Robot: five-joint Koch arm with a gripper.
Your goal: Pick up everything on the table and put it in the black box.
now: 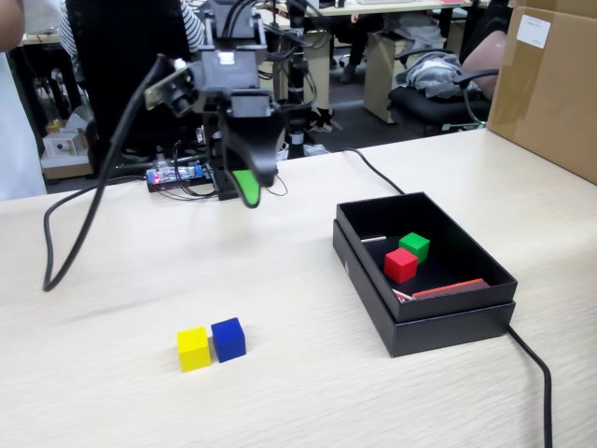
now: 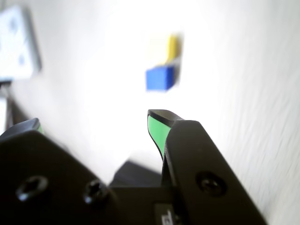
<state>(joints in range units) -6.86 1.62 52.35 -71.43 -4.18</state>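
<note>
My gripper (image 1: 250, 196) hangs open and empty above the table (image 1: 112, 392), left of the black box (image 1: 438, 329) and well behind the two loose cubes. In the wrist view its jaws (image 2: 96, 122) stand wide apart with nothing between them, green pads showing. A yellow cube (image 1: 193, 348) and a blue cube (image 1: 229, 339) sit side by side, touching, near the table's front; the wrist view shows the blue cube (image 2: 161, 78) and the yellow cube (image 2: 171, 47) blurred ahead of the jaws. A green cube (image 1: 414, 245) and a red cube (image 1: 400, 265) lie inside the box.
A big brown carton (image 1: 550, 84) stands at the back right. One black cable (image 1: 534, 369) runs from behind the box to the front edge, another (image 1: 84, 224) loops at the left. A small electronics board (image 1: 177, 175) sits at the arm's base.
</note>
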